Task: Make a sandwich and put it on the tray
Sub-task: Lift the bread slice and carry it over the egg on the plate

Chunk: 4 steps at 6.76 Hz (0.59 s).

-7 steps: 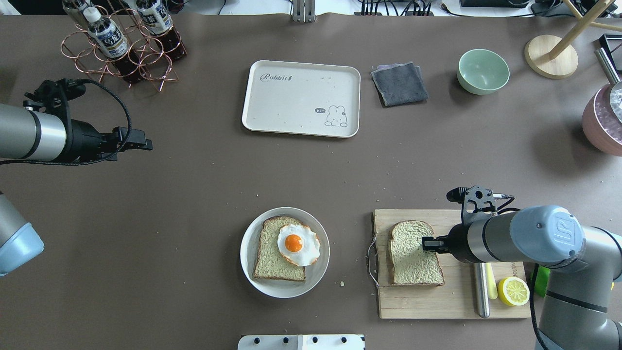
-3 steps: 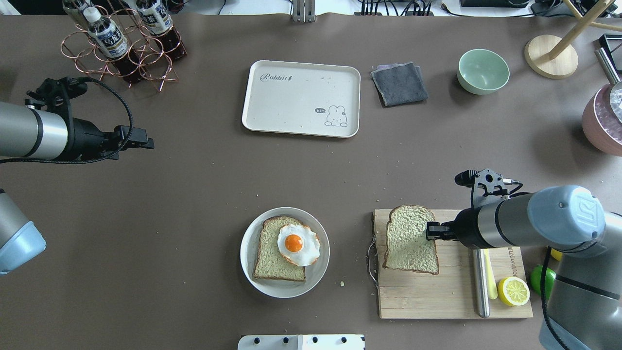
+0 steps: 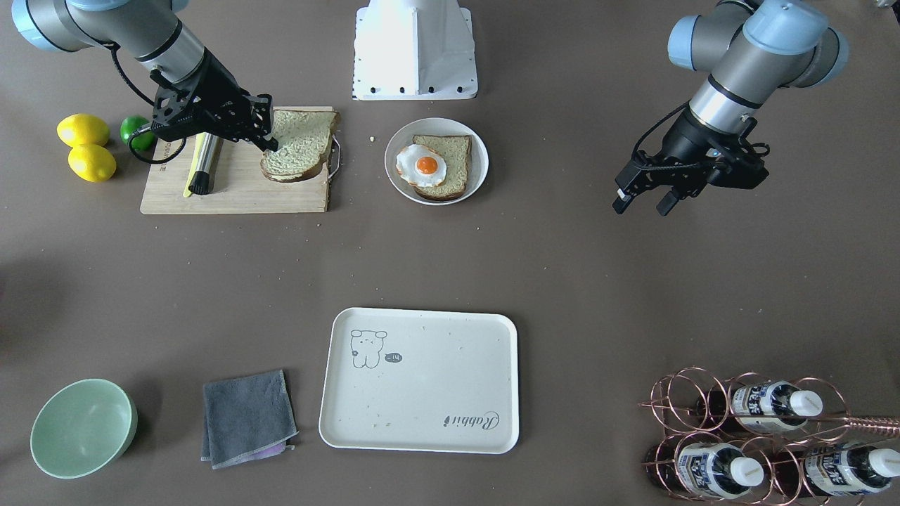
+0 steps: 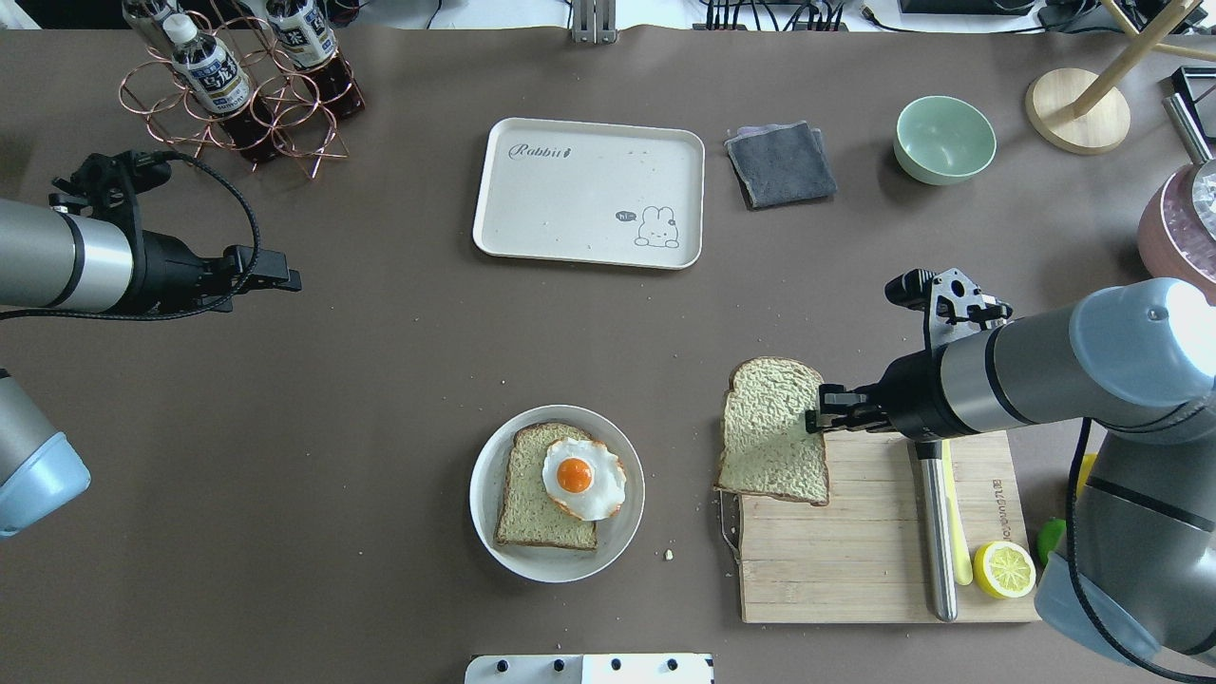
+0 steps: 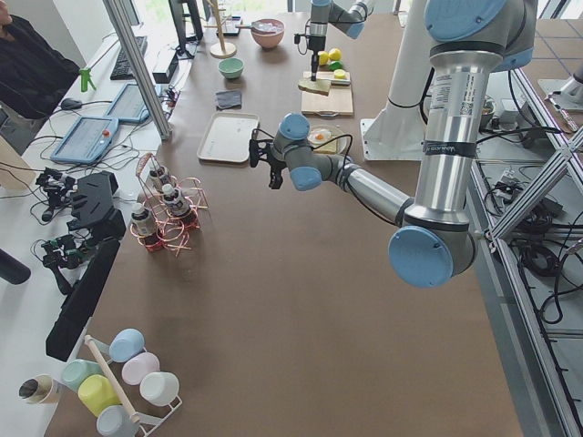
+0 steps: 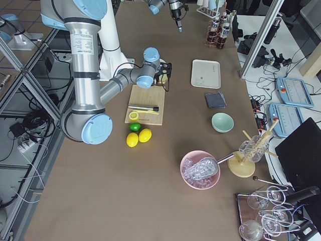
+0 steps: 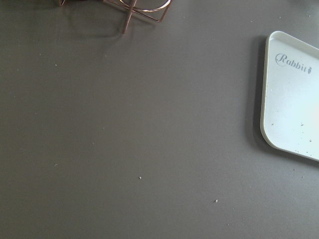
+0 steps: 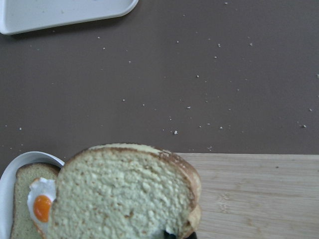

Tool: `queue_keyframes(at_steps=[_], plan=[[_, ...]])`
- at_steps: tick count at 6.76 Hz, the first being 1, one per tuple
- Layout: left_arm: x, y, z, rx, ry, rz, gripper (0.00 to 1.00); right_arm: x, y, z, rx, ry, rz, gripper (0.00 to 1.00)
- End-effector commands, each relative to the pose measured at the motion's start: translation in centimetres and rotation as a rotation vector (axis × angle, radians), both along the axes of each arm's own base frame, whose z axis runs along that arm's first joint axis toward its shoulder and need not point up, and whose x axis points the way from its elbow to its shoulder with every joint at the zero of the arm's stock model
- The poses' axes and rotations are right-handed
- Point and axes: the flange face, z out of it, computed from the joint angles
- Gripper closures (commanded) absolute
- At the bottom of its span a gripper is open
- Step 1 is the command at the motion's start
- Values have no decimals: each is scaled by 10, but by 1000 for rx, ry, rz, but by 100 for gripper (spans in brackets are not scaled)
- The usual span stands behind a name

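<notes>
gripping a bread slice [image 4: 771, 429] by its right edge, the right claw [image 4: 817, 418] is closed on it at the centre right of the overhead view. the slice hangs tilted over the upper left corner of the wooden cutting board [image 4: 883, 570]. its far end reaches past the board's top edge, out over the brown table [image 4: 380, 380]. whether its near edge touches the board is not clear. a metal-handled brush [image 4: 939, 541] and a lemon half [image 4: 1003, 569] lie on the board's right side.

just left of the board, in the lower centre, a round white plate [image 4: 486, 518] holds a second bread slice [image 4: 527, 503] lying flat. a fried egg [image 4: 583, 477] rests on that slice's upper right part, yolk up.

the tray [image 4: 570, 204] sits in the upper centre of the overhead view, speckled with crumbs, well apart from the plate and the board.

at the right of the front-facing view, the left claw [image 3: 640, 206] has its fingers spread apart with nothing between them. it is above the table, well apart from the tray and the plate.
</notes>
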Motion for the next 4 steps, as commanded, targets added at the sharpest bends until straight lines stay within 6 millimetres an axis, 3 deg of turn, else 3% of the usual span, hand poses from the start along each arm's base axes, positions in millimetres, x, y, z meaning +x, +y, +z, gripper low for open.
queue_keyframes(at_steps=[1, 2, 4], plan=[[0, 0, 2, -2, -2, 0, 2, -42, -5, -43, 25, -1, 2, 100], [0, 0, 1, -1, -1, 0, 2, -75, 5, -72, 47, 43, 16, 100], [-1, 1, 6, -6, -7, 1, 2, -130, 38, -91, 109, 78, 26, 100]])
